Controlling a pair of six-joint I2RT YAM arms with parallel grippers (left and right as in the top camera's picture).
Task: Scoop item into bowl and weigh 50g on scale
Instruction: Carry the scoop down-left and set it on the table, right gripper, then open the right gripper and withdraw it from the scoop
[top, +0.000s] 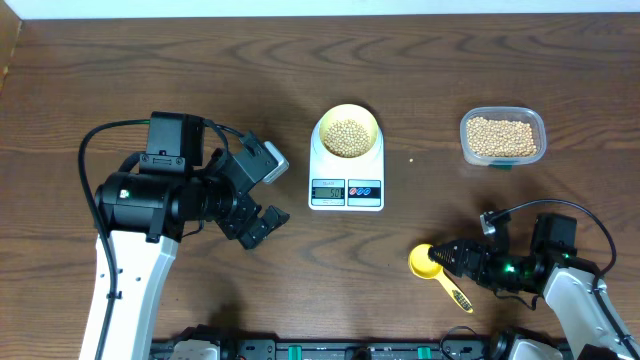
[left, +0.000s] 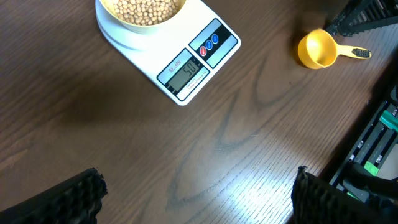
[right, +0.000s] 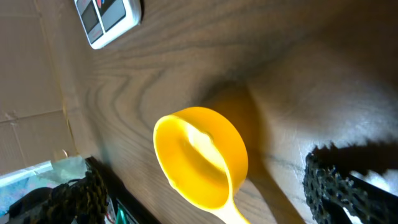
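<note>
Scoop: bright yellow scoop (top: 424, 261) is lying on the table (top: 200, 80) at my near right, cup facing up and looking empty in the right wrist view.
Right gripper: right gripper (top: 452, 258) is sitting low over the scoop's cup. I am seeing its fingers (right: 348, 186) spread wide on either side of the scoop, not pinching it, so it is released.
Left gripper: left gripper (top: 260, 225) is hanging over bare table at the near left. Its fingers (left: 68, 199) are standing wide apart with nothing between them.
Scale: white scale (top: 346, 190) is sitting at the table's middle, just beyond both grippers. I am reading 50 on its display (left: 186, 73), with the three buttons beside it.
Bowl: pale-yellow bowl (top: 347, 109) is standing upright on the scale's round platform, narrower than the scale body.
Beans: small, round, tan-beige beans (top: 347, 137) are filling the bowl's middle in a shallow heap below the rim.
Tub: clear tub (top: 465, 135) is sitting at the far right, well apart from the scale, and is holding more of the same beans.
</note>
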